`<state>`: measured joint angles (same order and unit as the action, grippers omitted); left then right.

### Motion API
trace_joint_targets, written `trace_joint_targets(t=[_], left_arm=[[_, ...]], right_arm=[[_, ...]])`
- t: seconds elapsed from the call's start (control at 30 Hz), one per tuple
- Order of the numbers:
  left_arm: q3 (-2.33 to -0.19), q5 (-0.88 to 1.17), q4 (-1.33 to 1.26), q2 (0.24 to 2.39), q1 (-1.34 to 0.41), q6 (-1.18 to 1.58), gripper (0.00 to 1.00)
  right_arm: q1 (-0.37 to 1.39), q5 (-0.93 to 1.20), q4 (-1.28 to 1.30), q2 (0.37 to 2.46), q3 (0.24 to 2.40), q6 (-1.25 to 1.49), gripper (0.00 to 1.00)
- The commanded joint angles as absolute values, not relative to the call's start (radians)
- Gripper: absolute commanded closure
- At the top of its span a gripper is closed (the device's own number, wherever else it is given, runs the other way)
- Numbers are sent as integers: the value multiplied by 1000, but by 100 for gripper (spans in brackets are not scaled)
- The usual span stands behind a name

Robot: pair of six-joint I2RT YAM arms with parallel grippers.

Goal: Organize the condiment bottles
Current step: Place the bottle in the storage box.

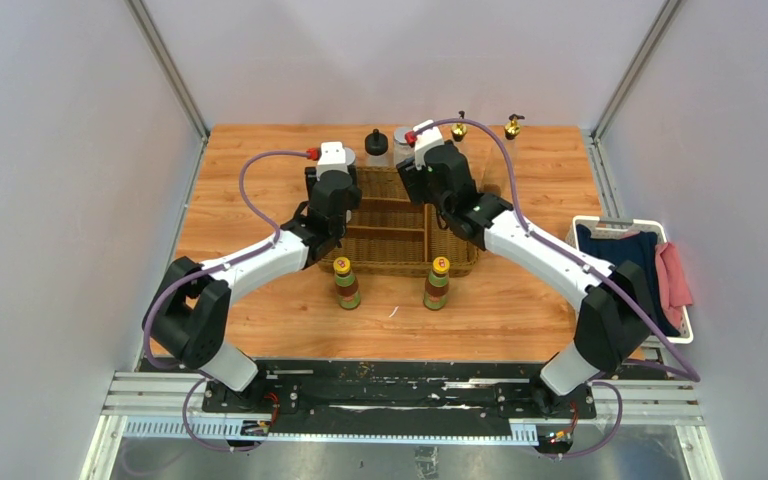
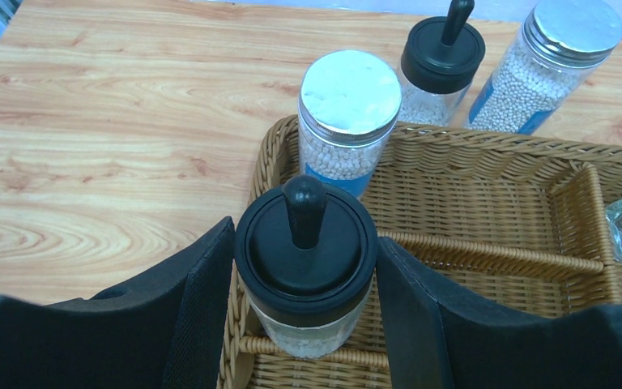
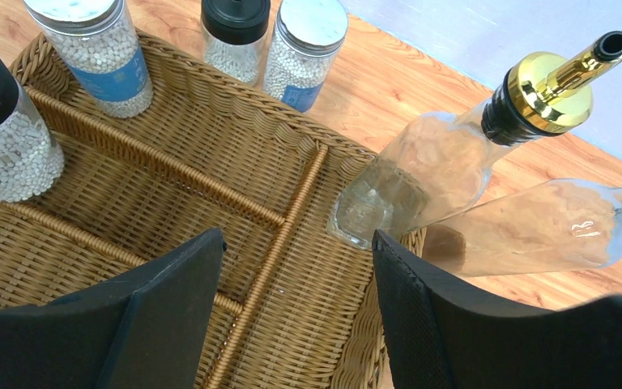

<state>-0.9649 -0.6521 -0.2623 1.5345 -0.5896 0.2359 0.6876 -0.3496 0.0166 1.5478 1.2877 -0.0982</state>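
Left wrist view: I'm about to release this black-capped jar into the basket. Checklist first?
1. Grip: left gripper closed on the black-capped jar: ok.
2. Jar inside a basket compartment, not over the rim: ok.
3. Jar bottom resting on the basket floor: cannot tell.
4. Jar upright: ok.
5. Neighbouring grey-lidded jar clear of the grip: ok.
6. Other arm: right gripper open, empty, apart from the jar: ok.

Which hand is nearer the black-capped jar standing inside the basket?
Left. The left hand grips the black-capped jar, a finger against each side, at the basket's left end. The right hand is open over the basket's right part, the jar off to its left.
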Motion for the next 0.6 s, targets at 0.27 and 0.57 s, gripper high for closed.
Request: trace_joint_targets(t=[0.27, 0.57], left_arm=[[-972, -678, -357, 1563, -573, 242, 100], [-936, -665, -389, 1589, -560, 269, 100]], right_arm=[[693, -362, 8, 1573, 1326, -110, 29], [691, -354, 9, 1594, 1330, -109, 29]])
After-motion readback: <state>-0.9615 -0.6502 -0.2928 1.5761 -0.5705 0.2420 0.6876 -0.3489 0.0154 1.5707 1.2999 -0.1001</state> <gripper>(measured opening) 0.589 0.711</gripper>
